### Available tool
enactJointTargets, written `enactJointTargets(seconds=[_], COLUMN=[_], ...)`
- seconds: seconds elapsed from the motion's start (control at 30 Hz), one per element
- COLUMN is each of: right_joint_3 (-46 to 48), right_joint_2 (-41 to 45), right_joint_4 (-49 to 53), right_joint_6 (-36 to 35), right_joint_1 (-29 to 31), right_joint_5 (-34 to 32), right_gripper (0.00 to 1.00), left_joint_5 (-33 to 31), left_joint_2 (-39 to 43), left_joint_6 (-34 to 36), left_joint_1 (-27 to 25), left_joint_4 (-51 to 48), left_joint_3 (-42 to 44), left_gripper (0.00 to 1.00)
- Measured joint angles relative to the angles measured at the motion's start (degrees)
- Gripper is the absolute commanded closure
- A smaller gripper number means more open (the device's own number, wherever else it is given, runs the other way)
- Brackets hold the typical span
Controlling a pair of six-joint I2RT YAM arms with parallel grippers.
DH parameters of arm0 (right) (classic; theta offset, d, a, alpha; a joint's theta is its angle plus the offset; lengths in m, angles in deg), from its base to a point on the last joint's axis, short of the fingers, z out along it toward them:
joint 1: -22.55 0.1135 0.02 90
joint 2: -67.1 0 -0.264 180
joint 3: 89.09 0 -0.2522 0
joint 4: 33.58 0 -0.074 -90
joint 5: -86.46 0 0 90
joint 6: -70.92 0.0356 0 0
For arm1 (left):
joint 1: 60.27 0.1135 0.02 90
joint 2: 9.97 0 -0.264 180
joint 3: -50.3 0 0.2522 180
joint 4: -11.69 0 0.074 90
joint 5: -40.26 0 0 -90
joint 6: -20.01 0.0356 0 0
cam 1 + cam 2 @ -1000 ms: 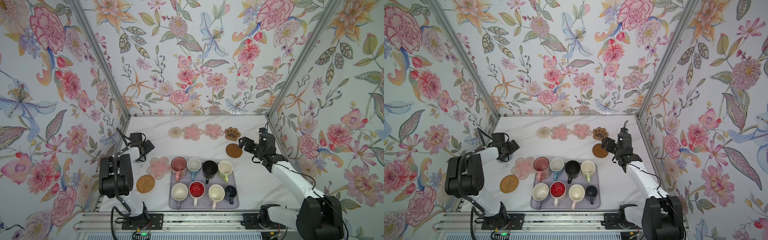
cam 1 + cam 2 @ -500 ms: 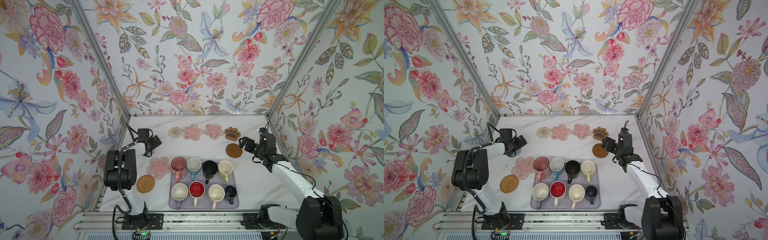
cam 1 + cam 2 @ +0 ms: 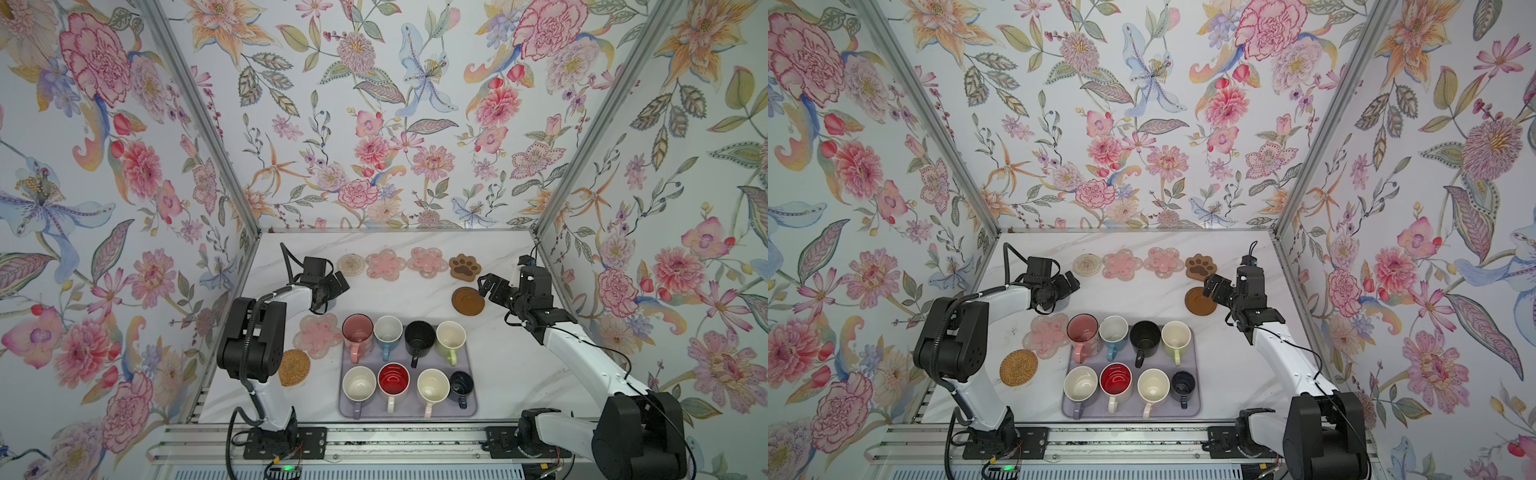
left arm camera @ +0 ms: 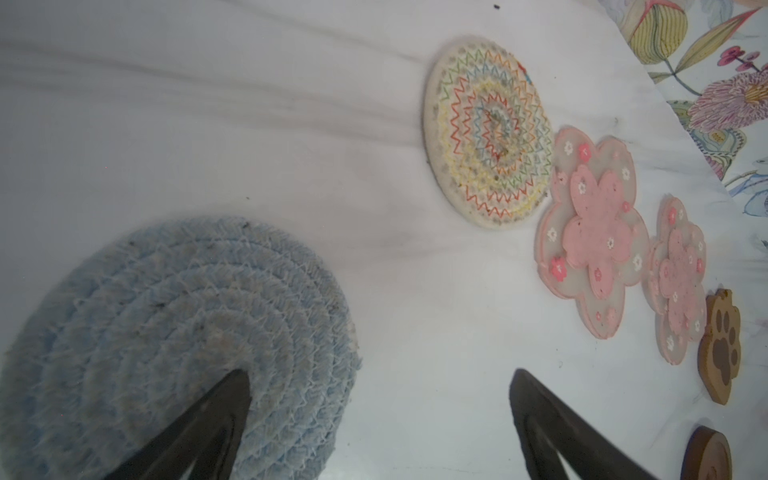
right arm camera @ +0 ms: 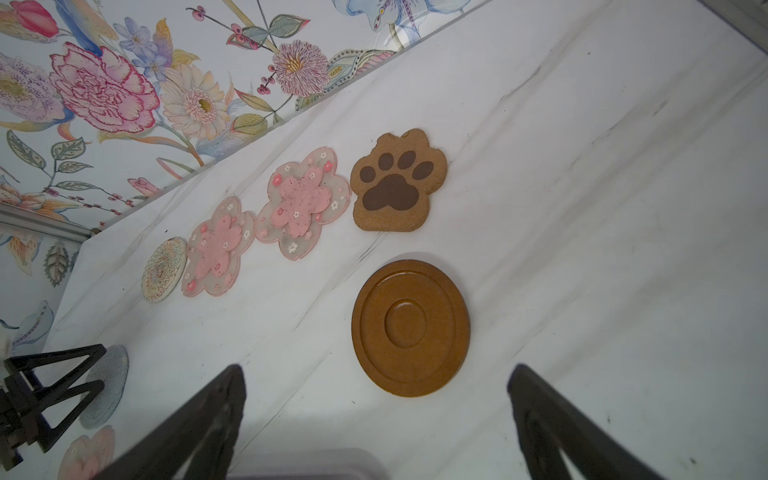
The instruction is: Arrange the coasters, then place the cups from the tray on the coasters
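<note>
— Where does the knitted coaster (image 4: 178, 340) lie against the left gripper (image 4: 374, 415)?
— Flat on the marble table (image 4: 208, 104), with one finger (image 4: 208, 415) tip over its near edge in the left wrist view. The other finger stands over bare table beside it. In both top views the gripper covers the mat

— Has it got a grip?
— No. The jaws stand spread wide with nothing between them. I cannot tell if that tip touches the weave or sits just above it

— And the right gripper (image 5: 374, 415)?
— Also spread wide and empty. The wooden disc (image 5: 411, 328) lies flat just ahead of the fingertips, in line with the gap and apart from both fingers. Just beyond the disc is the paw coaster (image 5: 397, 180)

— The other mats?
— The paw ends a row near the back wall: a stitched round coaster (image 3: 351, 263), then two pink flower coasters (image 3: 385, 264), all close edge to edge. A third flower coaster (image 3: 318, 336) lies against the left side of the tray (image 3: 469, 409), by the pink mug (image 3: 357, 330). The rattan coaster (image 3: 294, 367) lies nearer the front

— The cups (image 3: 419, 334)?
— All eight stand on the tray, in two rows of four
</note>
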Motion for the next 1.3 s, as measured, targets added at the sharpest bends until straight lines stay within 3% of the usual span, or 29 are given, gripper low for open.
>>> enactJointTargets(seconds=[1.3], right_joint_3=[0.0], right_joint_2=[0.0], right_joint_4=[0.2], right_joint_6=[0.0], right_joint_1=[-1.2], right_joint_5=[0.6], right_gripper=[0.01], left_joint_5=[1.7], left_joint_2=[-10.9], left_joint_6=[-8.1], left_joint_1=[-18.8], left_joint_4=[1.9], left_joint_3=[-13.8], left_gripper=[0.01])
